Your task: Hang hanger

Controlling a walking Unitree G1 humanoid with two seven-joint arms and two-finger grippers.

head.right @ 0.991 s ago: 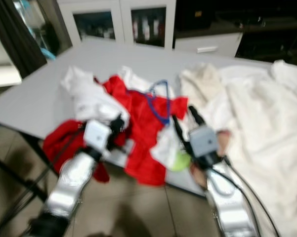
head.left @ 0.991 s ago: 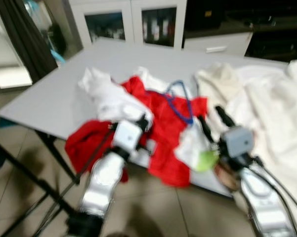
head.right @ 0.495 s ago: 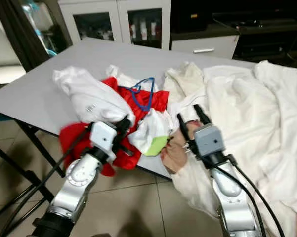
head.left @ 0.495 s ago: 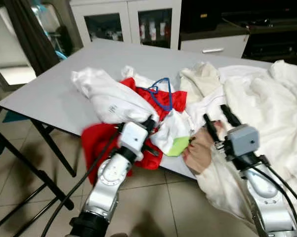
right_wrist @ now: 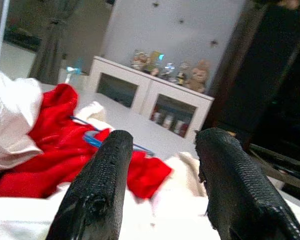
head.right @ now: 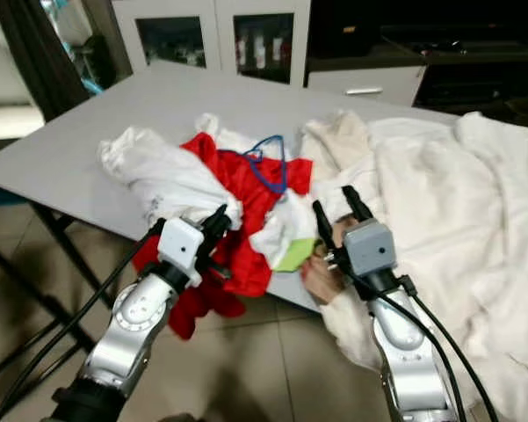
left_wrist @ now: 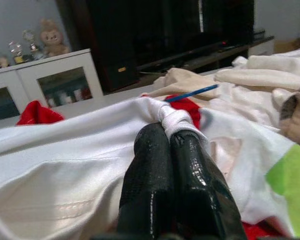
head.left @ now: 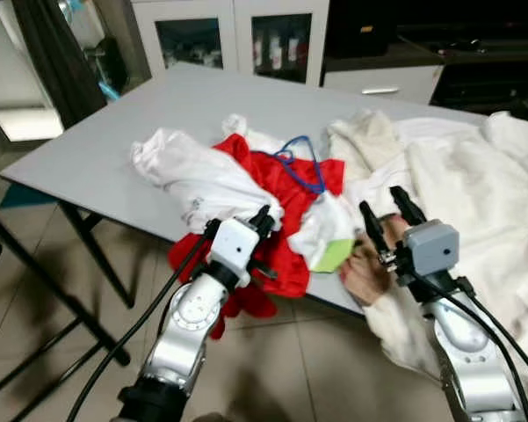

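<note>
Blue wire marks the hanger point(head.left: 300, 164), lying on a red garment point(head.left: 285, 189) in the middle of the grey desk point(head.left: 105, 149), a little beyond both arms. Just left of it sprawls a white shirt point(head.left: 198, 180); to the right lie a cream cloth point(head.left: 369, 141) and a broad white sheet point(head.left: 474, 193) that spills over the desk's near right edge. Glass-fronted white cabinets point(head.left: 237, 40) stand past the far edge, with small bottles dimly visible inside.

At the near edge, the left end effector point(left_wrist: 172, 142) has its fingers pressed together on a bunched fold of the white shirt, with the hanger beyond it and to the right. Its partner, the right end effector point(head.left: 384, 214), holds its fingers apart above the near edge, touching nothing; the hanger lies to its left and farther off. A person's hand point(head.left: 367, 268) rests just below it, beside a white cloth with a green patch point(head.left: 332, 255).

Tiled floor point(head.left: 272, 369) lies open in front of the desk.
</note>
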